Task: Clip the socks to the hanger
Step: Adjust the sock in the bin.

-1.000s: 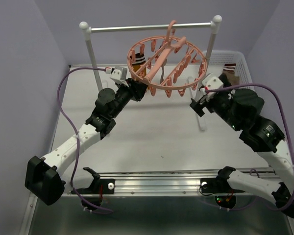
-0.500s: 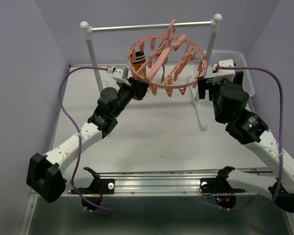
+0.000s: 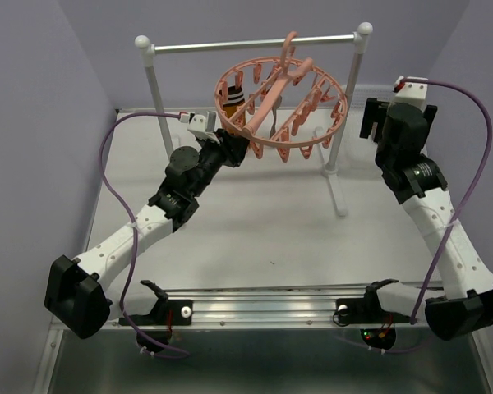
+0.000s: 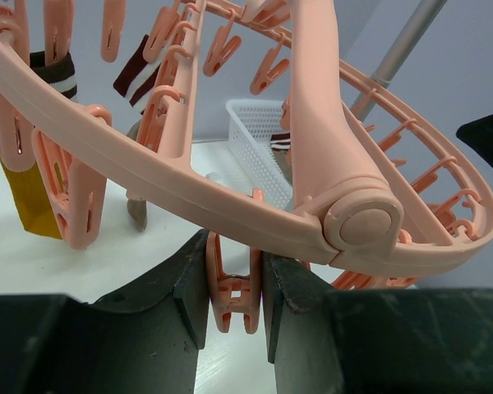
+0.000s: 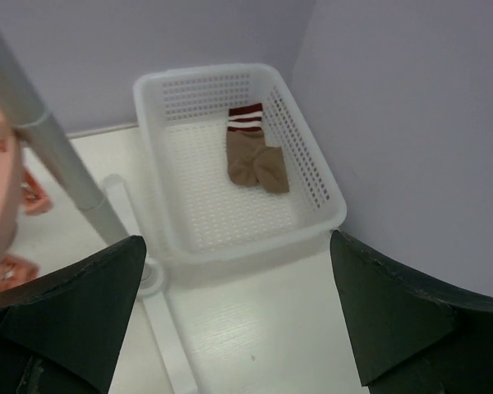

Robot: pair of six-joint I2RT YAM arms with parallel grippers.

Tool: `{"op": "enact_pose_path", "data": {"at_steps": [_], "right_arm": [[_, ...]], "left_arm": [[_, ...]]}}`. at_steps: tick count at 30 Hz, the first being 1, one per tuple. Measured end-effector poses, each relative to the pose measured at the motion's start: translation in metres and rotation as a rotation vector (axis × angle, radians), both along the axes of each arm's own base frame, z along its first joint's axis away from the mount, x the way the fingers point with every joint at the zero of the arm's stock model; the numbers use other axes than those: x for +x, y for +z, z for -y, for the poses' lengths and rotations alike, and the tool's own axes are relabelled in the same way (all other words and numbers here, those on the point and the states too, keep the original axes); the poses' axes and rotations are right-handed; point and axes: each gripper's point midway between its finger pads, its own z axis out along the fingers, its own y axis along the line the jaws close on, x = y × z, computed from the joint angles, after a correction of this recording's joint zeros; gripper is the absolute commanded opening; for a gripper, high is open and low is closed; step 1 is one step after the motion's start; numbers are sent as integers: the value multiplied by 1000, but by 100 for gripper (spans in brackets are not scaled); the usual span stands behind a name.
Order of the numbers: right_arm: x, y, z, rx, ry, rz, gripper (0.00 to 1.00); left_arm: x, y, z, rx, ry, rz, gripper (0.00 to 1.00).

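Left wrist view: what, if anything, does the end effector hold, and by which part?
The left end effector grips one dangling clip of the hanger, its fingers squeezing the clip's two sides.

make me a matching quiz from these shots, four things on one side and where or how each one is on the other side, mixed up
Things
1. left gripper
2. right gripper
3. brown sock
4. mustard sock

Place or state
a. lying in the white basket
b. shut on a pink clip
c. hanging from the hanger ring
d. open, looking down at the basket

Pairs: 1-b, 2-d, 3-a, 4-c
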Motion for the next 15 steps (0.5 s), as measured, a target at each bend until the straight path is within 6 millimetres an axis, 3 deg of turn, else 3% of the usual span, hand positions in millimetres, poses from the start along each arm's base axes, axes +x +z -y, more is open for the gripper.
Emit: {"op": "enact_pose_path", "data": {"at_steps": [3,7,10,12,15], "right_arm": [[18,-19,29,43,-42,-37,100],[49,-65,61,120,-64,-134,100],[71,-96,75,174,-60,-206,100],[95,-121,81,215,-49,-262,100],[131,-143,90,252,-43,-306,100]], "left_arm": [[0,0,0,0,3,0,0],[0,0,0,-6,6,-3,0],[-1,0,1,-11,2,-7,0],[-1,0,2,-14,3,-8,0],[-2,0,3,-19,1,-11,0]]}}
